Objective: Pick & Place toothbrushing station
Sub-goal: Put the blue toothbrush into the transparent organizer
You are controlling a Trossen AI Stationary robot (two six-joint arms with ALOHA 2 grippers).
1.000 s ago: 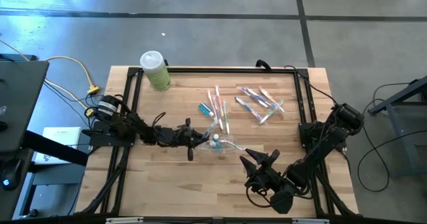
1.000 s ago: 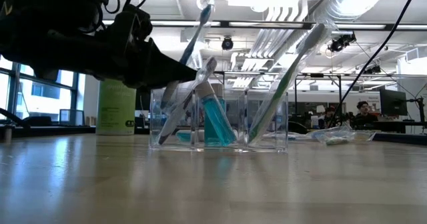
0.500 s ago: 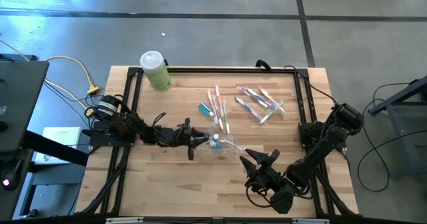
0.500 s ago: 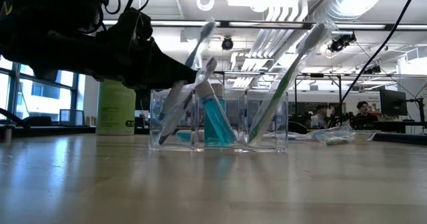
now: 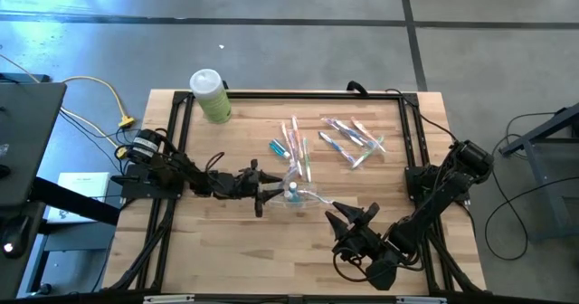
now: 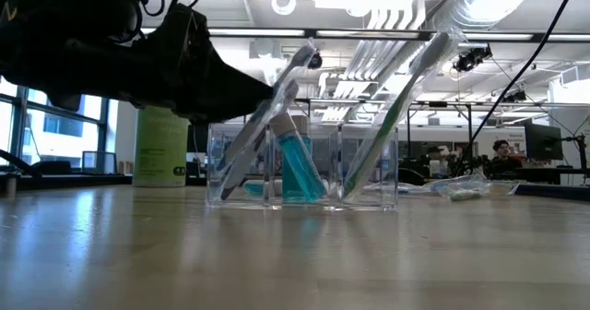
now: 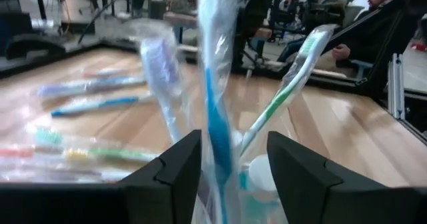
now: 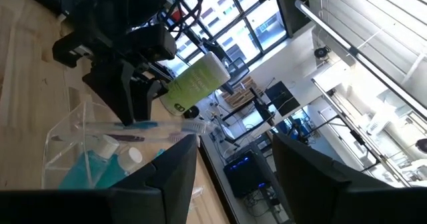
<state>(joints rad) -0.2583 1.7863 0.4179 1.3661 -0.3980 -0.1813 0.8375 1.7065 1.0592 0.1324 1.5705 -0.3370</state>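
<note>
My left pincer [image 5: 269, 194] sits beside the clear organizer [image 6: 302, 165] in the middle of the table [image 5: 226, 241], its fingers [image 7: 175, 167] spread with a gap on either side of a wrapped blue toothbrush [image 7: 215, 111] that stands tilted in the organizer's end compartment. A green toothbrush [image 6: 392, 116] leans in the far compartment and two small teal bottles with white caps fill the middle one. More wrapped toothbrushes [image 5: 353, 139] lie scattered farther back. My right pincer [image 5: 355, 217] waits nearby, fingers spread and holding nothing.
</note>
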